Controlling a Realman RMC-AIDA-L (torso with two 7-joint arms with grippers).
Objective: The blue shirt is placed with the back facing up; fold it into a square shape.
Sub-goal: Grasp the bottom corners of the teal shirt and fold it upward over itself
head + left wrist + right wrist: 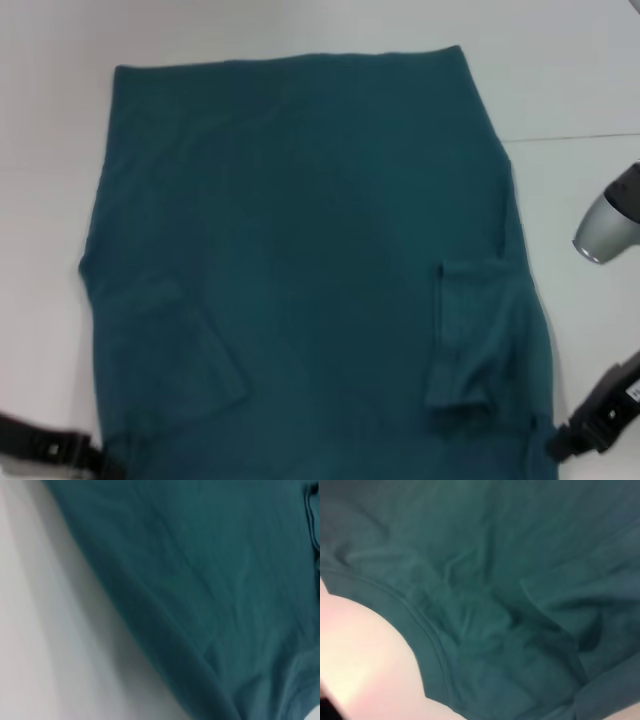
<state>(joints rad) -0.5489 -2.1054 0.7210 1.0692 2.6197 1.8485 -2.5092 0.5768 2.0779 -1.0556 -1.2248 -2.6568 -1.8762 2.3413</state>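
Both grippers sit at the very bottom edge of the head view. The left one is partly cut off and its jaws can't be made out, so I cannot tell whether they are open, closed, or gripping cloth; the right one is nearly closed, most likely gripping cloth.

The left gripper shows as a dark, flat shape reaching in low from the left side, its tip right at the near left corner of the blue shirt. The right gripper comes in from the lower right, its black body angled up and away toward the right, its tip meeting the shirt's near right edge. Farther up on the right, a rounded silver-grey part of the right arm hangs above the table, clear of the cloth.

The blue shirt lies spread flat on a white table, plain side up, filling most of the view. Its straight far edge runs across the top. Both short sleeves are folded inward onto the body: the left sleeve lies as a slanted flap, the right sleeve as a narrower upright flap with small creases.

The left wrist view shows a long diagonal edge of the shirt against bare white table. The right wrist view shows rumpled teal fabric with a stitched, curving hem, and pale table beside it.
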